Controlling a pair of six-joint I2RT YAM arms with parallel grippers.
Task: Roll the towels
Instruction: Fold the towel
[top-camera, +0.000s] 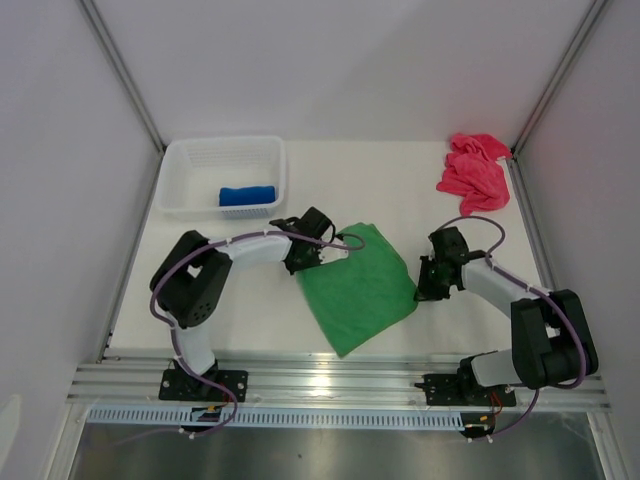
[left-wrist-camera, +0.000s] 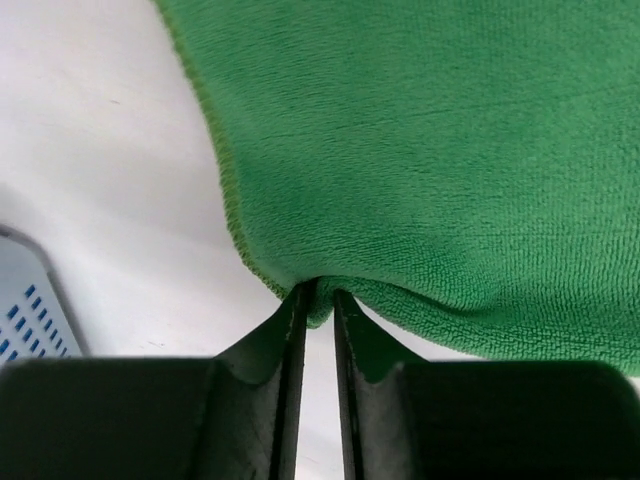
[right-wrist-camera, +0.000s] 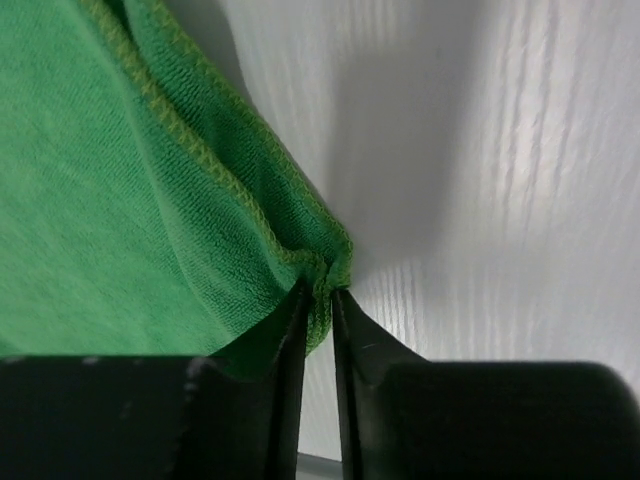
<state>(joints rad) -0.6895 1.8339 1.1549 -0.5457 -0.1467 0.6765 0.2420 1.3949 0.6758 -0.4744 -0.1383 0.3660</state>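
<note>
The fuzzy green towel (top-camera: 360, 285), its hem stitched, lay flat between the left gripper (left-wrist-camera: 318, 295), which pinched its edge in narrow jaws, and the right gripper (right-wrist-camera: 320, 290), which nipped a corner likewise. Beyond the left one, a rolled blue towel (top-camera: 247, 195) sat in the slotted white basket (top-camera: 222, 146). Beyond the right one, the pink towel (top-camera: 472, 172) lay crumpled.

The green towel (top-camera: 358, 285) is lying spread on the white table (top-camera: 250, 320) between the two arms. The left gripper (top-camera: 323, 257) is meeting its left corner, and the right gripper (top-camera: 421, 289) is touching its right corner. The blue towel (top-camera: 247, 194) is sitting rolled inside the white basket (top-camera: 225, 145) at far left. The pink towel (top-camera: 473, 172) is lying crumpled at far right.
</note>
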